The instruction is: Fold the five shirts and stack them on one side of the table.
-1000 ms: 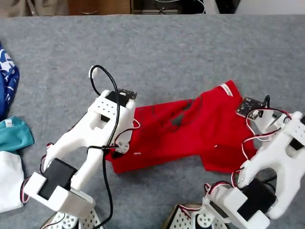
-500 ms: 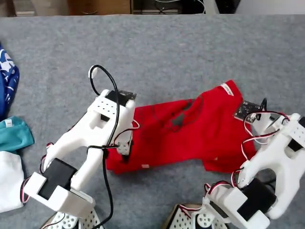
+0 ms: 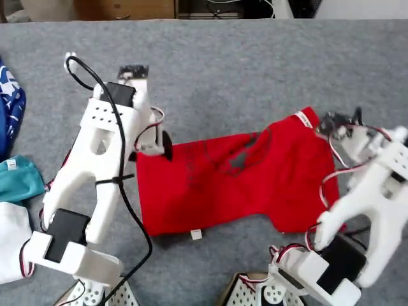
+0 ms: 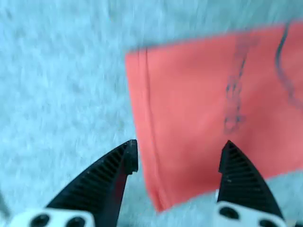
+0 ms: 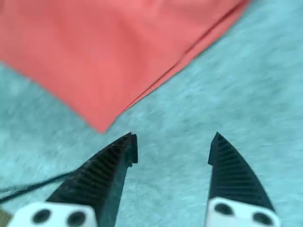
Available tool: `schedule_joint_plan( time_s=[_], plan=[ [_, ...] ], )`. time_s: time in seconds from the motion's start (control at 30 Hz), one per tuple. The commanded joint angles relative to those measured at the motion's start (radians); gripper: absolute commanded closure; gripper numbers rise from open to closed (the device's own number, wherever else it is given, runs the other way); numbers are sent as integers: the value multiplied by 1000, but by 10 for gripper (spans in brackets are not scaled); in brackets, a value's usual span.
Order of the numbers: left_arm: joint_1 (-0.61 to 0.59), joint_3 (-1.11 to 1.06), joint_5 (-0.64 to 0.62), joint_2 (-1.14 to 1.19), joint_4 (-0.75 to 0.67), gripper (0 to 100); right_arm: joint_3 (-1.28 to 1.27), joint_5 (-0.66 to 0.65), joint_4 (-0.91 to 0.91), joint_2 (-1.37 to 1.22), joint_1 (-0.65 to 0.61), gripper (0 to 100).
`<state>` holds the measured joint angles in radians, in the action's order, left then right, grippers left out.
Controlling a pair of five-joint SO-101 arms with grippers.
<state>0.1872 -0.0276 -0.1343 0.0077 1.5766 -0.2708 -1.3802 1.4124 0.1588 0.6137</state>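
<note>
A red shirt (image 3: 242, 182) lies spread on the grey table, a small white tag at its near hem. My left gripper (image 4: 180, 153) hangs open just above the shirt's left edge (image 4: 142, 123), its dark fingers (image 3: 166, 145) showing in the high view at the shirt's far left corner. Nothing sits between its fingers. My right gripper (image 5: 174, 139) is open too, over bare table beside a corner of the red shirt (image 5: 118, 56). The right arm (image 3: 376, 185) stands by the shirt's right side.
Other shirts lie at the table's left edge: a blue patterned one (image 3: 9, 105), a teal one (image 3: 19, 178) and a white one (image 3: 11, 245). Grey table (image 3: 255, 70) stretches beyond the red shirt to the far edge. Cables trail from both arms.
The left gripper let go of the shirt's left edge and rose toward the table's far edge. The shirt's left part now lies flatter and wider. The right arm lifted and moved farther away.
</note>
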Motion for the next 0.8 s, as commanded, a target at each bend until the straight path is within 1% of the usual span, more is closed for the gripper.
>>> schedule_joint_plan(
  time_s=[0.0, 0.07, 0.13, 0.23, 0.3, 0.4, 0.47, 0.63, 0.77],
  plan=[
    [-5, 51, -11, 44, -81, 719, 104, 160, -6, 19, -194, 739],
    [5, 64, -31, 99, -107, 739, 140, 256, -48, -28, -292, 744],
    [6, 86, -46, 151, -126, 791, 185, 338, -87, -96, -358, 787],
    [12, 127, -68, 220, -126, 909, 265, 450, -103, -211, -426, 910],
    [12, 153, -84, 254, -124, 982, 328, 511, -109, -288, -440, 991],
    [12, 183, -94, 294, -123, 970, 420, 595, -137, -392, -437, 980],
    [14, 189, -94, 314, -133, 979, 463, 624, -172, -460, -435, 991],
    [25, 210, -94, 406, -189, 981, 570, 666, -241, -650, -440, 993],
    [25, 258, -94, 503, -201, 981, 687, 667, -236, -809, -432, 993]
  ],
)
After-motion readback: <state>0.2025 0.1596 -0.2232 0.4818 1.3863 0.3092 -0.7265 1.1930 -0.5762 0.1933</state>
